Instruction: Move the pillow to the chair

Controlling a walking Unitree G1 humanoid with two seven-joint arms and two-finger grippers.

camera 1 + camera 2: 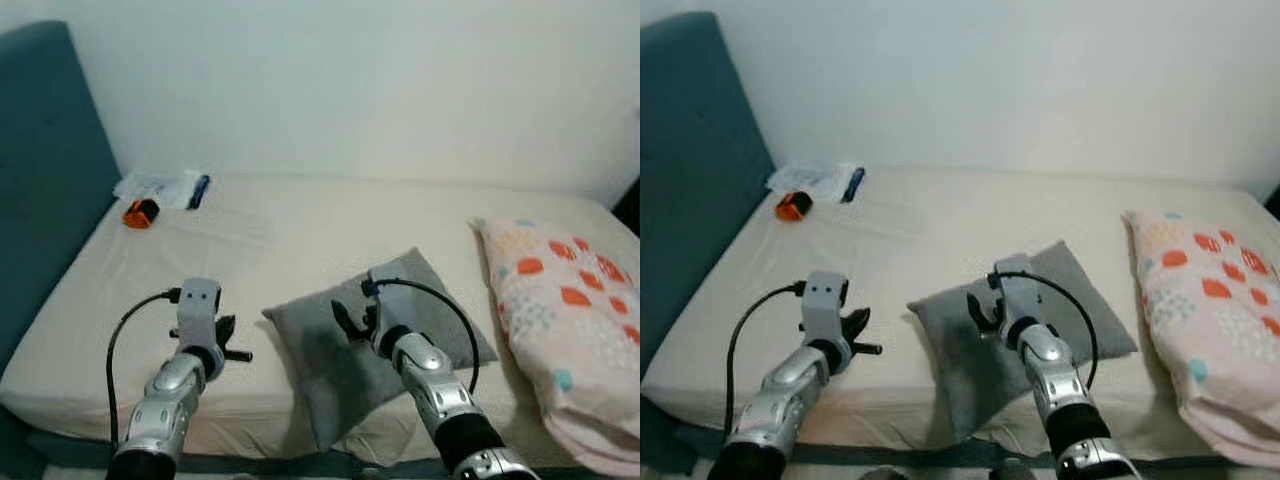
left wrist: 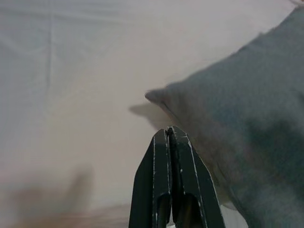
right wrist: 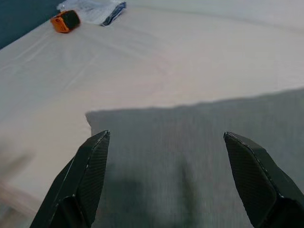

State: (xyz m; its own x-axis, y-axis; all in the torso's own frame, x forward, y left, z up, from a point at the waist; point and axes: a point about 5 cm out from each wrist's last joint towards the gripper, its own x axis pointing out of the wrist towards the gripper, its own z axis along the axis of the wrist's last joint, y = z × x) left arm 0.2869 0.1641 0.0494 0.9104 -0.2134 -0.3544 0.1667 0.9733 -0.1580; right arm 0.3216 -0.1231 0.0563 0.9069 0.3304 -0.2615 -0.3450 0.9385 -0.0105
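- While awaiting pickup, square grey fabric pillow (image 1: 375, 340) lies on cream-sheeted bed (image 1: 250, 260), near its front edge.
- Right gripper (image 3: 166, 175): fingers spread wide above pillow; descend, pinch deep fabric.
- Left gripper (image 2: 172, 142): fingers together beside pillow corner, apparently not touching.

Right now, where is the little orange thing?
The orange thing lies at the bed's far left corner, beside a white packet, near the blue headboard.

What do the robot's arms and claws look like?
Both arms are shiny silver with ribbed segments and dark cuffs. A black cable loops off each wrist. Each wrist carries a grey boxy block. The left claw and right claw each have two long, pointed black fingers.
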